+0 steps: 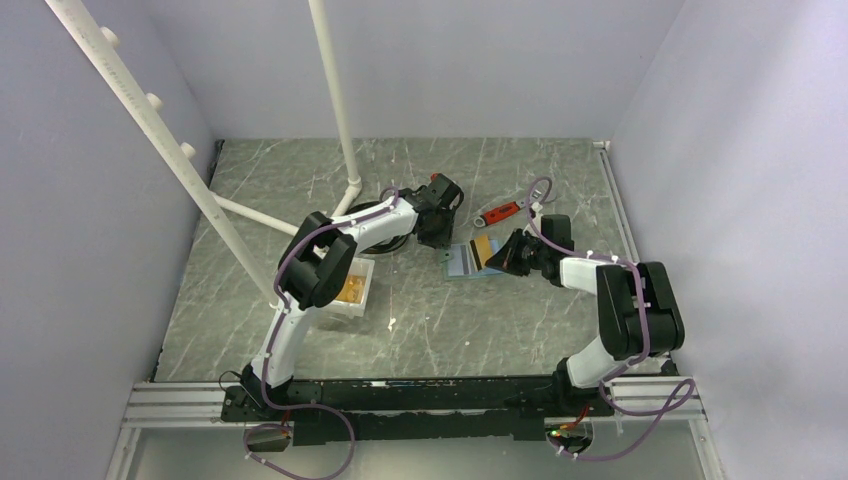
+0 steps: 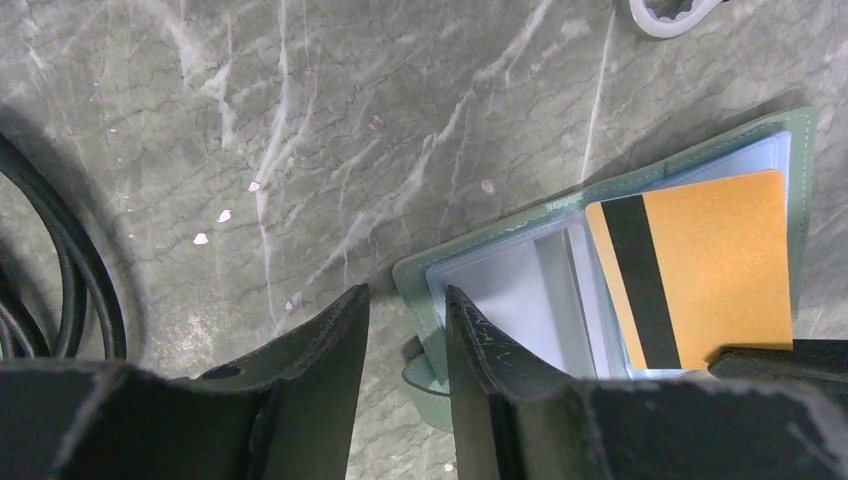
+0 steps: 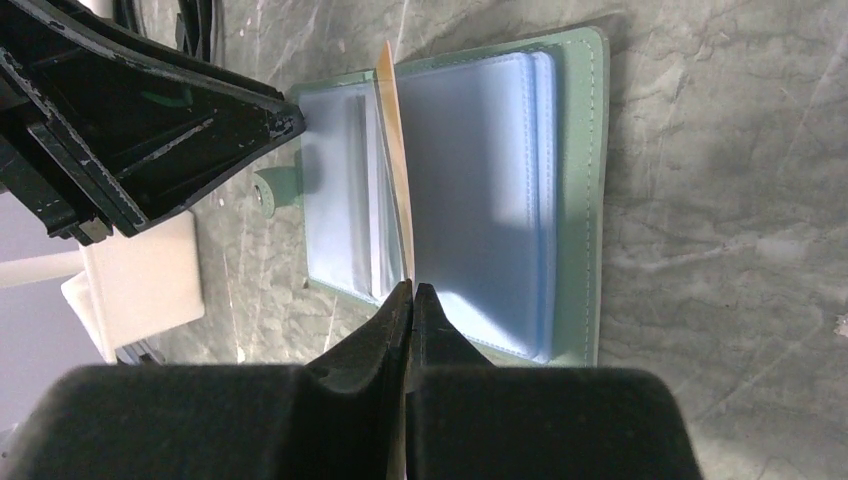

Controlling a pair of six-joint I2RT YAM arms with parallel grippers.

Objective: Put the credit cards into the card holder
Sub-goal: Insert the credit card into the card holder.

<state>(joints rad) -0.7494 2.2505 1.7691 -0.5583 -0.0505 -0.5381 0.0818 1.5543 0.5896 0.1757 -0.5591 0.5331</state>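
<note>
Top view: fixed high behind the two arm bases, looking down and forward over the whole counter [image 1: 300, 190], with both arms in frame and the open holder [image 1: 462, 262] small near the centre. Left wrist view: carried on the left arm, looking steeply down past the left jaws from close range; the holder fills the lower right, the gold card [image 2: 700, 260] seen flat-on. Right wrist view: equally close, looking along the right jaws across the holder from the other side, the card edge-on. All three views share holder and card; the right wrist view also includes the left jaws.
</note>
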